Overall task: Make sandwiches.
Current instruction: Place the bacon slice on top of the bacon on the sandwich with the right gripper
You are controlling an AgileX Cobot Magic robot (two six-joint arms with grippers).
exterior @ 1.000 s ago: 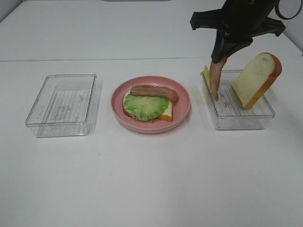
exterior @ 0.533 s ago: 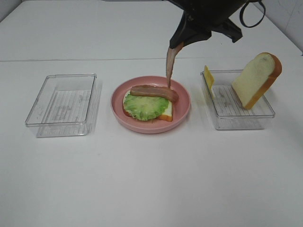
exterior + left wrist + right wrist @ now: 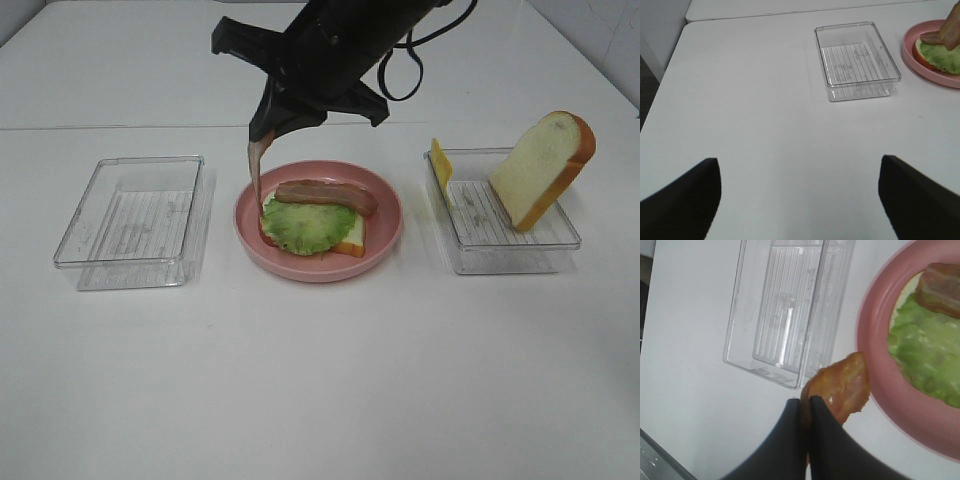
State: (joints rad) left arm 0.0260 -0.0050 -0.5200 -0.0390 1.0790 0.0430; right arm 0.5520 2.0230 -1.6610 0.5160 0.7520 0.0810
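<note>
Holding a bacon strip pinched in the right gripper, I hang it over the left rim of the plate so it can lie beside the strip already on the half-built sandwich, at the middle of the table. The left gripper stands spread and empty, clear of the plate.

Pink plate between 2 clear trays

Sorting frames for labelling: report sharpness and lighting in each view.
Exterior high: even soft light, faint shadows, pink plate crisp. Left wrist: clear tray sharp, left gripper just dark blurs. Right wrist: right gripper and bacon strip soft, close-up.
</note>
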